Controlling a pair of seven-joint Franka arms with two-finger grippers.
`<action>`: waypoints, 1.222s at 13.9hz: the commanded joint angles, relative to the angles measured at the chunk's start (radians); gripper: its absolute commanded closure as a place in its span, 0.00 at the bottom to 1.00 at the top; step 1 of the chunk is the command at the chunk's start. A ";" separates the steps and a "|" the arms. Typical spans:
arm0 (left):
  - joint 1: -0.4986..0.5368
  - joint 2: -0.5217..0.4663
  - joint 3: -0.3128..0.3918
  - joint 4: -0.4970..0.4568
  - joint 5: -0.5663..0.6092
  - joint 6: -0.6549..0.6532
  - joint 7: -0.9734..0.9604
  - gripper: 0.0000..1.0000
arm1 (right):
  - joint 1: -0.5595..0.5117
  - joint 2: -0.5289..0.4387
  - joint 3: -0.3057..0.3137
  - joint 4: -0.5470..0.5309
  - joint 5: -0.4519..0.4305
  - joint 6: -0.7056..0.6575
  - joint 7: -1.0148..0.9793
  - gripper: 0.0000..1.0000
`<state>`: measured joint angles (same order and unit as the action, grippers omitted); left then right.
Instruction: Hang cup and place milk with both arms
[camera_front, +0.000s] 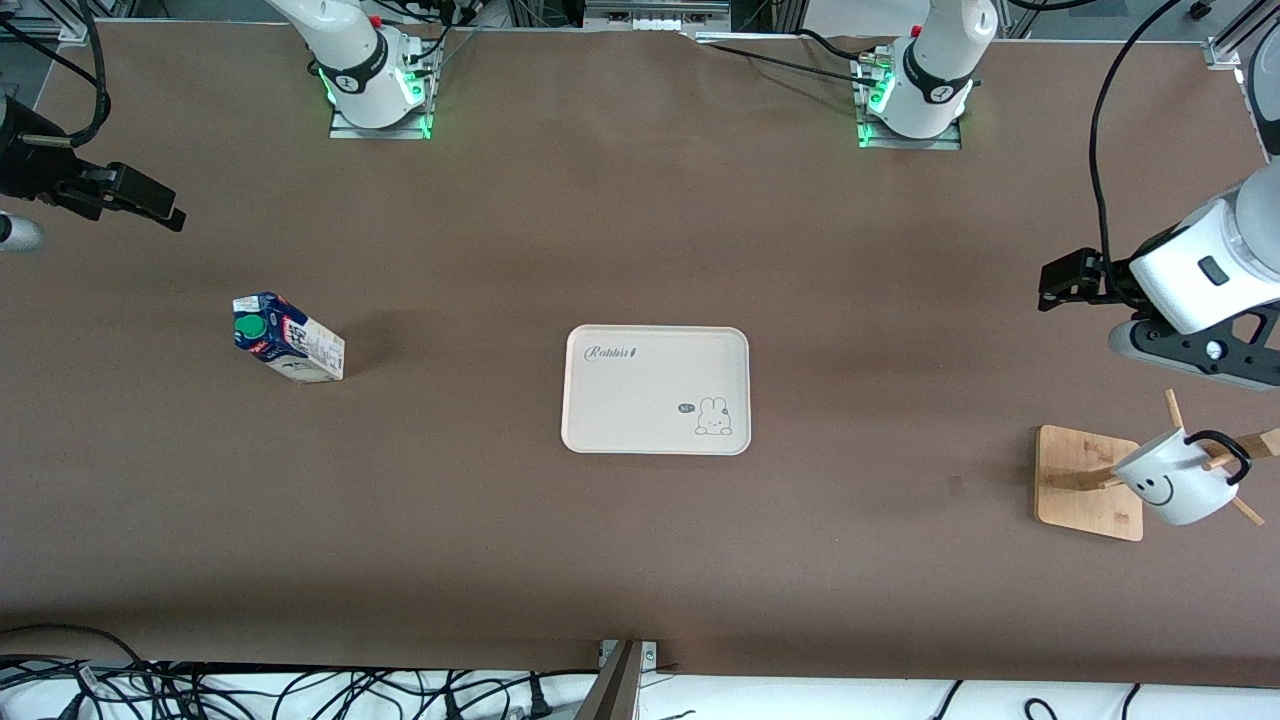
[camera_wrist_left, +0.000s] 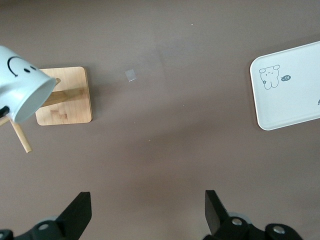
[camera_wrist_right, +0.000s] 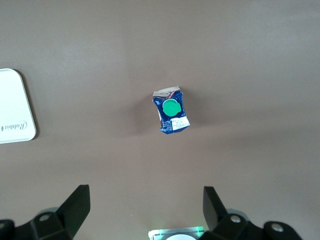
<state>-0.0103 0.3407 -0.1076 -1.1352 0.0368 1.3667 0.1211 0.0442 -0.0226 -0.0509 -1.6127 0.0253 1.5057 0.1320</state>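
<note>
Cup (camera_front: 1180, 485): hangs tilted on a peg of the wooden rack (camera_front: 1088, 482), at the left arm's end of the table (camera_front: 640, 250).
Tray (camera_front: 655, 390): mid-table, bare.
Milk (camera_front: 288, 338): upright at the tray's 9 o'clock, toward the right arm's end.
Left gripper (camera_front: 1050, 285): raised at the rack's 12 o'clock, jaws apart, holding nothing.
Right gripper (camera_front: 170, 208): raised at the milk's 11 o'clock, jaws apart, holding nothing.

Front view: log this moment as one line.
mug: hung on rack | milk carton: upright, off tray | left gripper: open, empty | right gripper: open, empty
</note>
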 joint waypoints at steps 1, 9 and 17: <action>-0.007 -0.139 0.008 -0.168 0.018 0.029 -0.024 0.00 | -0.009 0.003 0.011 0.019 0.007 -0.019 0.018 0.00; -0.088 -0.236 0.166 -0.328 -0.123 0.169 -0.081 0.00 | -0.009 0.003 0.011 0.019 0.007 -0.019 0.018 0.00; -0.089 -0.272 0.160 -0.370 -0.055 0.169 -0.086 0.00 | -0.009 0.003 0.011 0.019 0.007 -0.019 0.018 0.00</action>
<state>-0.0867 0.1008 0.0468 -1.4681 -0.0410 1.5238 0.0475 0.0442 -0.0226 -0.0504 -1.6121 0.0253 1.5051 0.1377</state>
